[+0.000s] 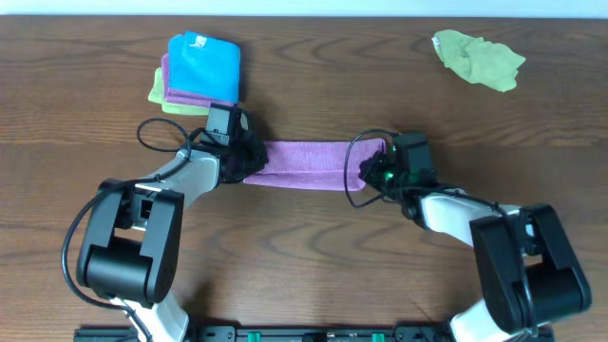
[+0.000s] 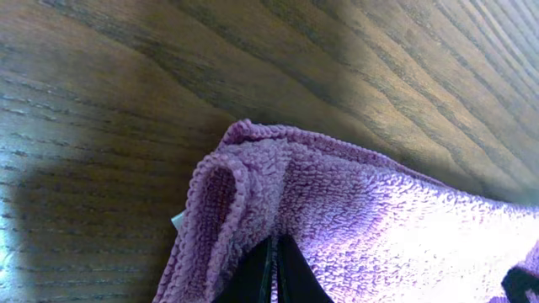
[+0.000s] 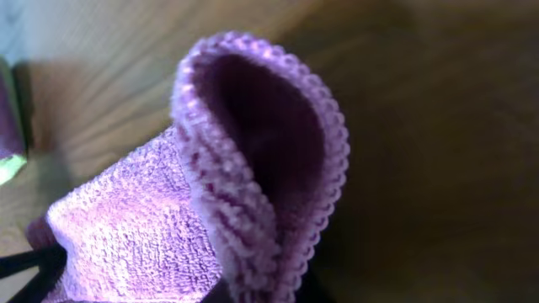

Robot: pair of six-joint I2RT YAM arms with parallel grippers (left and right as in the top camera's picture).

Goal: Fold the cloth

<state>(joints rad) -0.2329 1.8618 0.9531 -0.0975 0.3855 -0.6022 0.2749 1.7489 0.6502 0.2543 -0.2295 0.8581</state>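
Mid-table, the purple cloth [image 1: 304, 163] stretches as a band between the left gripper [image 1: 239, 157] and right gripper [image 1: 373, 173], each clamped on one end. It looks mid-fold; the next move likely calls for bringing the right end over to the left.

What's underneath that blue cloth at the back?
A folded purple cloth, with a yellow-green one below it. Only their edges peek out; the blue cloth hides the rest.

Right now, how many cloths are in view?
5: the cloth spans left gripper and right gripper; crumpled green cloth top right; blue cloth, purple cloth, lime cloth stacked top left. More may hide there.
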